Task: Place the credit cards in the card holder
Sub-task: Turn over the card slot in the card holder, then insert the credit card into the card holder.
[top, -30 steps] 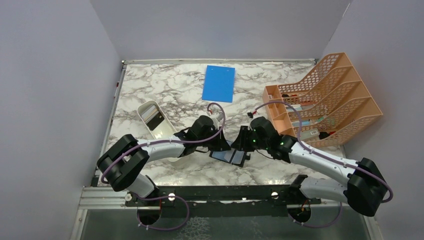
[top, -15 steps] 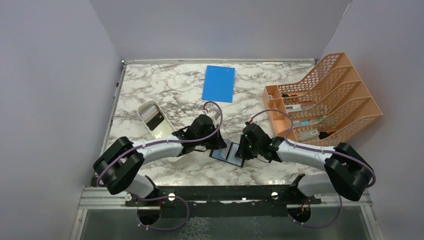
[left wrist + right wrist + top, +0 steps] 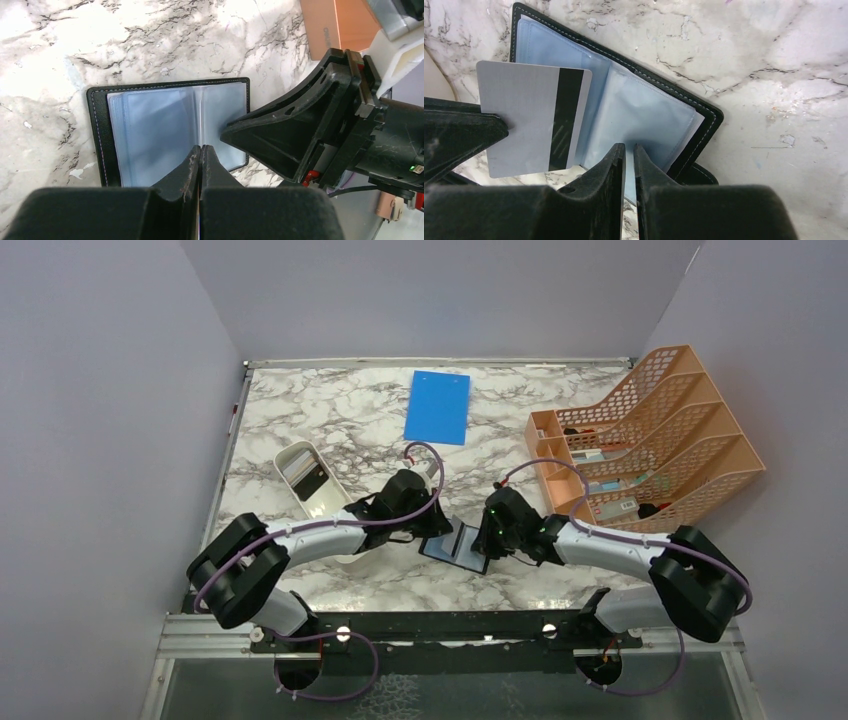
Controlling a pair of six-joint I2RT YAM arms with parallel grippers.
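Note:
The card holder (image 3: 458,543) lies open on the marble table, its grey-blue pockets up; it also shows in the left wrist view (image 3: 150,130) and the right wrist view (image 3: 644,110). My left gripper (image 3: 432,528) (image 3: 200,147) is shut on a grey credit card (image 3: 534,117) with a black stripe and holds it over the holder's left page. My right gripper (image 3: 488,532) (image 3: 629,146) is shut, with only a thin slit between the fingers. Its tip (image 3: 226,132) rests on the holder's right page. More cards (image 3: 312,483) lie in the white tray.
The white oblong tray (image 3: 290,455) stands behind the left arm. A large blue board (image 3: 438,406) lies at the back middle. An orange mesh rack (image 3: 650,440) with small items stands at the right.
The right arm has swung in and set its gripper down on the holder's right side. The left gripper has stayed over the holder with the card.

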